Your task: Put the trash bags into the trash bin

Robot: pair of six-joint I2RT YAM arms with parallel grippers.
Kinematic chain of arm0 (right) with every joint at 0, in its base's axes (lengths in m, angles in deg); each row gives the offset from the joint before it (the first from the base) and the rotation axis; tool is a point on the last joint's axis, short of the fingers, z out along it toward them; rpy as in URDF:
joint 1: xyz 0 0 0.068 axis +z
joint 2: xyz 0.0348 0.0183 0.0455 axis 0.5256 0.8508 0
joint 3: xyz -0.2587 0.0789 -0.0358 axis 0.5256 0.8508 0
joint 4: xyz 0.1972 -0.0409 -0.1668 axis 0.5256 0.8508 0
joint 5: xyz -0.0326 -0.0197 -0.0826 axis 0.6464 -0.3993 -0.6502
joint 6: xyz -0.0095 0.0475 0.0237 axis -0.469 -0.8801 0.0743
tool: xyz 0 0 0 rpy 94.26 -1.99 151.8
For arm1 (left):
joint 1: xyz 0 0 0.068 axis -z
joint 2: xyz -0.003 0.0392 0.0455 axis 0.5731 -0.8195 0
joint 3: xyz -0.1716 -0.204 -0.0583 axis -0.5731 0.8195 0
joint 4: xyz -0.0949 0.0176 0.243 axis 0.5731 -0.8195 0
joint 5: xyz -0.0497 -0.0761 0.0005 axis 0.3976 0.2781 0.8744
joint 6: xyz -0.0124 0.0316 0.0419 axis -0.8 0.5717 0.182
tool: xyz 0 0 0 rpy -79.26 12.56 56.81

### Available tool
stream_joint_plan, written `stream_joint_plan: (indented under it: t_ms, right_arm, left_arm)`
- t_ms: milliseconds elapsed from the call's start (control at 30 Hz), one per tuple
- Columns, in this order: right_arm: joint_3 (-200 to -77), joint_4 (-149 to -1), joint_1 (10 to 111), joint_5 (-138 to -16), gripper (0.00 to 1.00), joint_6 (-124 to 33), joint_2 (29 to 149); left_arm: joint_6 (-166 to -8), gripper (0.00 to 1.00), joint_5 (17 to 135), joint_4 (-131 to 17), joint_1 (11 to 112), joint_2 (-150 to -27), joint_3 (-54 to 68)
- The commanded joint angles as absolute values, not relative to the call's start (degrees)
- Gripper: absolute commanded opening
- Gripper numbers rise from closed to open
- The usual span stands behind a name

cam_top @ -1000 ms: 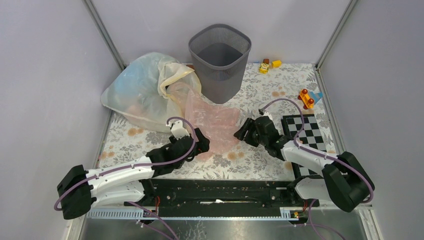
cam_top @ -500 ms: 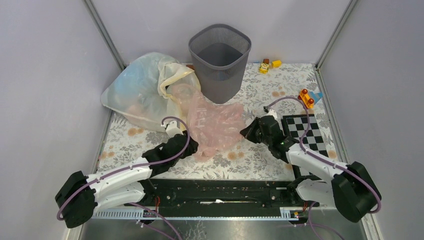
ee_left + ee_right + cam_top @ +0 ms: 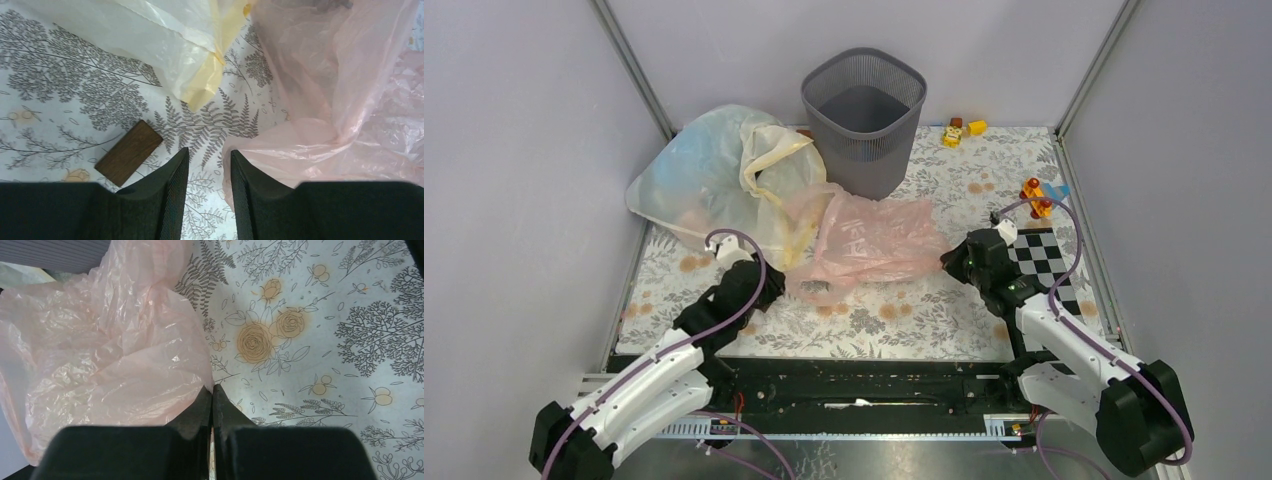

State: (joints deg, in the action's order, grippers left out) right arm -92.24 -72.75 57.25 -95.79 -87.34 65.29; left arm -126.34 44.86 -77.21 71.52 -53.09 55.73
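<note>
Pale-pink translucent film: the trash bag (image 3: 874,240) lies crumpled on the table (image 3: 924,320), ahead of and between the two tools. The mesh bin (image 3: 864,110) stands upright beyond the bag, its mouth open. The right tool (image 3: 952,262) meets the bag's nearer edge. The left tool (image 3: 767,287) stops just short of the opposite edge.

Left wrist view: the left tool's fingers stand slightly apart, with patterned table and the edge of the pink film between them. The pink film lies mostly to the right of the right-hand finger and extends ahead. The yellow rim of the whitish bag (image 3: 202,82) lies ahead, and a brown wooden block (image 3: 129,159) lies to the left.

Right wrist view: the right tool's fingers are pressed together, and a fold of the pink film appears nipped at their tips.

Good practice, as judged: the left tool should shift to its right and close on pink film alone, clear of the yellow rim. Both tools should then raise the bag above the bin's rim before carrying it forward. A single thin pinch may slip, so release should come only over the mouth.
</note>
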Motion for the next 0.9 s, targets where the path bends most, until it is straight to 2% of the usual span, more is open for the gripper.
stream_joint_plan:
  t_ms: [0,100,133,200,267,333,400,633,800,867]
  right_arm:
    - [-92.33,-71.50,55.89,-97.13,0.00,-87.53,64.75]
    - [-92.28,-72.27,55.83,-96.35,0.00,-88.44,64.76]
    - [-92.21,-72.82,55.83,-95.83,0.00,-88.71,64.68]
    - [-92.29,-74.52,55.81,-93.71,0.00,-89.46,64.85]
    - [-92.65,-77.63,55.83,-90.95,0.00,-90.35,65.67]
    - [-93.73,-78.87,55.87,-88.18,0.00,-91.07,67.19]
    - [-94.95,-79.20,55.87,-86.27,0.00,-91.47,68.80]
    - [-96.46,-79.62,55.87,-86.84,0.00,-92.17,69.77]
    - [-96.18,-79.59,55.85,-87.62,0.00,-92.52,69.06]
    - [-95.94,-79.62,55.87,-87.99,0.00,-92.72,68.81]
  left_arm:
    - [-122.99,0.40,43.89,-81.04,69.15,-51.76,52.04]
    - [-122.31,0.48,43.41,-82.91,67.73,-51.26,50.29]
    - [-121.09,0.53,44.47,-82.70,67.52,-50.77,49.65]
    - [-117.29,0.70,53.63,-78.39,67.47,-49.73,48.99]
    - [-116.20,0.88,69.32,-70.91,67.49,-49.87,50.02]
    - [-117.58,0.98,79.72,-65.53,67.75,-51.60,50.65]
    - [-117.84,0.99,82.50,-65.06,69.05,-53.04,50.42]
    - [-120.38,0.98,72.64,-69.15,74.65,-52.88,55.11]
    - [-123.81,0.78,67.29,-73.78,74.96,-51.11,57.68]
    - [-125.56,0.77,64.62,-75.52,75.03,-49.69,58.64]
